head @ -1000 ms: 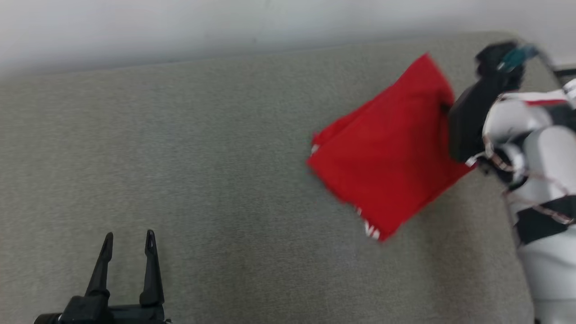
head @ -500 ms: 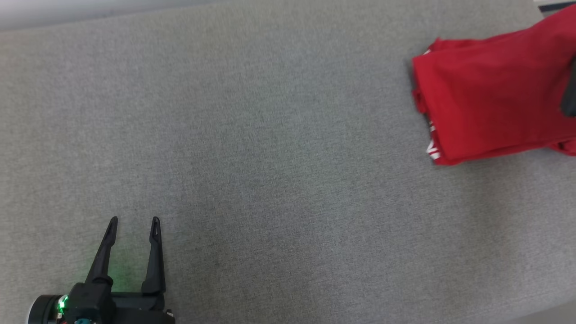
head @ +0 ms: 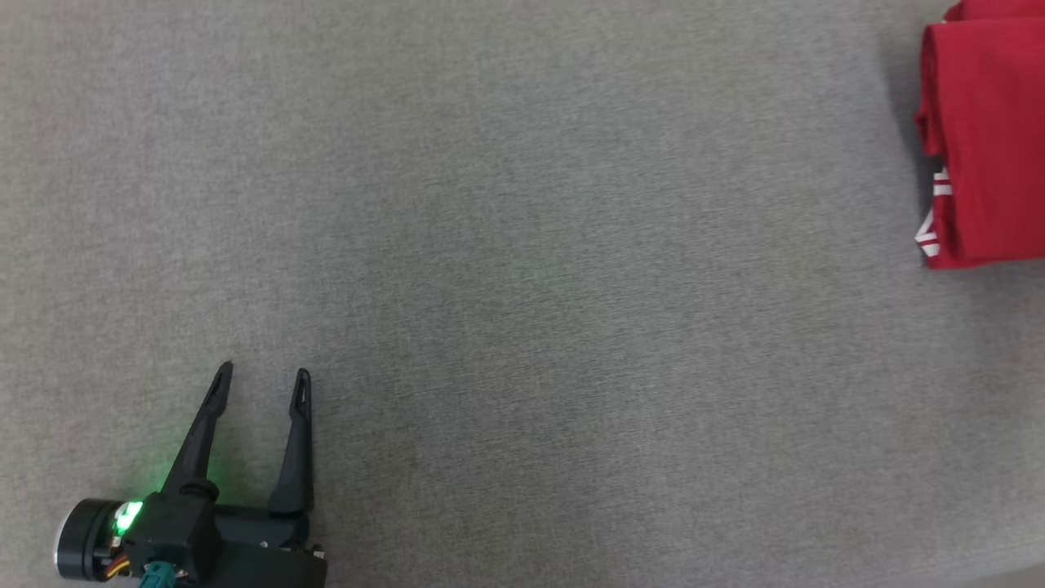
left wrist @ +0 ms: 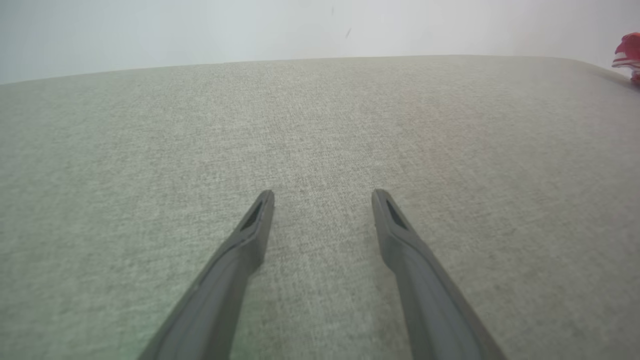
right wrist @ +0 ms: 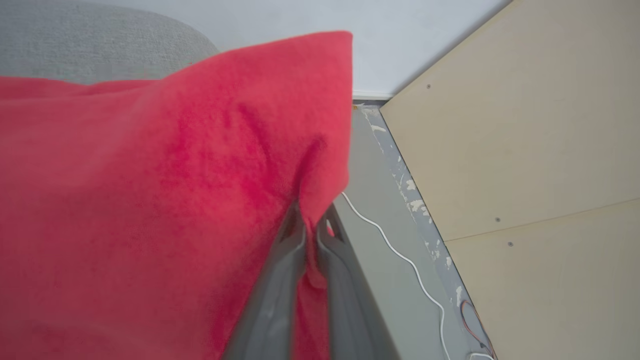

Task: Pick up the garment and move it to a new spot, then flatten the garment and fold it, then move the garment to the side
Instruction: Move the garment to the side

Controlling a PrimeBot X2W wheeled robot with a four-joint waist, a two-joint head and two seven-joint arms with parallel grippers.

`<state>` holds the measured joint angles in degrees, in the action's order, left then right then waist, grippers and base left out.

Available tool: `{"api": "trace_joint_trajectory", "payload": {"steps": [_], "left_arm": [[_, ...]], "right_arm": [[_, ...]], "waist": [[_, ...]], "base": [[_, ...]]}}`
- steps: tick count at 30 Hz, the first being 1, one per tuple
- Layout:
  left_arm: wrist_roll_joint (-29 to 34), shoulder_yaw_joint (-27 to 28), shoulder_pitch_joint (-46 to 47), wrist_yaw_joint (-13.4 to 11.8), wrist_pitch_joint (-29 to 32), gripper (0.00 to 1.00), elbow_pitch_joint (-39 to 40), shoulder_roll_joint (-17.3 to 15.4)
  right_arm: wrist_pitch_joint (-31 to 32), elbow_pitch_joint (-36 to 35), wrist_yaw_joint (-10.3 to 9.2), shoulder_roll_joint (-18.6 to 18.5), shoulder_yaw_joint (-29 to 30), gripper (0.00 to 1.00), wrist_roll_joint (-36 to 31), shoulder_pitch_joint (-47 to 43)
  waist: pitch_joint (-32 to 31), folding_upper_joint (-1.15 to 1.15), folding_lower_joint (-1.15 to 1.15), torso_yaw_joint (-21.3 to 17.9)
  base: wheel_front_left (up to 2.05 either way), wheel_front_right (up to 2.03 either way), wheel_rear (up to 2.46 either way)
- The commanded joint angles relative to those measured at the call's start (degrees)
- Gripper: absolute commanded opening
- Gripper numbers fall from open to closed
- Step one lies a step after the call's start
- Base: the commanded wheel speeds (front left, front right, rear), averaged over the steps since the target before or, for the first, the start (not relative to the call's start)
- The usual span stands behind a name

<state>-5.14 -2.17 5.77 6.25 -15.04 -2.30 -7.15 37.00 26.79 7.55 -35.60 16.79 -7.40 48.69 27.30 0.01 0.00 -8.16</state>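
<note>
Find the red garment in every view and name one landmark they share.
Head view: garment at the upper right edge, cut off.
Left wrist view: garment, a sliver at the far upper right.
Right wrist view: garment, left and centre, pinched by the right gripper.
Shared landmark: grey fabric surface.

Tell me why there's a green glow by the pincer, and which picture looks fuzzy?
Head view: a green light behind the left pincer shines onto the grey fabric. Right wrist view: the red garment is so close it looks fuzzy.
</note>
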Motion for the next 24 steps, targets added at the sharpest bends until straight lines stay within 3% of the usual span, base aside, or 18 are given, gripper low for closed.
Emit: {"api": "trace_joint_trajectory", "payload": {"steps": [1, 3, 4, 8, 12, 19, 23, 24], "left_arm": [[0.19, -0.08, 0.5, 0.06, -0.01, 1.0, 0.16, -0.5], [0.27, -0.22, 0.61, 0.04, -0.02, 1.0, 0.16, -0.68], [0.4, -0.2, 0.65, -0.1, -0.03, 1.0, 0.22, -0.82], [-0.69, -0.33, 1.26, -0.16, -0.1, 1.0, 0.72, 0.03], [-1.56, -1.63, 1.79, 0.25, -0.14, 1.0, 2.03, 0.52], [-2.09, -1.18, -0.79, 0.65, -0.15, 1.0, 5.07, 1.02], [-4.8, 1.14, -2.83, 0.66, -0.16, 1.0, 4.07, 2.73], [-5.18, 1.98, -3.73, 0.59, -0.16, 1.0, 3.57, 3.26]], "right_arm": [[-1.81, 0.34, -0.16, -0.5, 0.81, 0.0, -0.42, -0.86], [-3.47, 1.4, -0.16, -1.01, 0.88, 0.47, -1.34, -1.71], [-5.01, 1.37, -0.16, -1.35, 0.96, 1.0, -2.15, -1.94], [-12.33, 2.81, -0.16, -2.81, -0.27, 1.0, -3.76, -3.24], [-19.74, 4.66, -0.16, -2.75, -1.46, 1.0, 0.14, -4.7], [-32.51, -1.18, -0.17, 5.14, -3.7, 1.0, 9.6, -12.48], [-37.1, -6.42, -0.17, 12.18, -5.27, 1.0, 14.75, -19.23], [-38.47, -9.04, -0.17, 15.62, -6.18, 1.0, 17.01, -23.08]], "waist": [[1.4, -0.01, 0.0, 1.31], [1.62, -0.01, 0.0, 1.63], [1.66, -0.01, 0.0, 1.73], [0.69, -0.01, 0.0, 2.41], [-1.43, -0.01, 0.0, 3.8], [-7.03, -0.01, 0.0, 5.07], [-11.22, -0.01, 0.0, 5.72], [-13.65, -0.01, 0.0, 6.09]], "base": [[0.0, 0.0, 0.0], [0.0, 0.0, 0.0], [0.0, 0.0, 0.0], [0.0, 0.0, 0.0], [0.0, 0.0, 0.0], [0.0, 0.0, 0.0], [0.0, 0.0, 0.0], [0.0, 0.0, 0.0]]}}
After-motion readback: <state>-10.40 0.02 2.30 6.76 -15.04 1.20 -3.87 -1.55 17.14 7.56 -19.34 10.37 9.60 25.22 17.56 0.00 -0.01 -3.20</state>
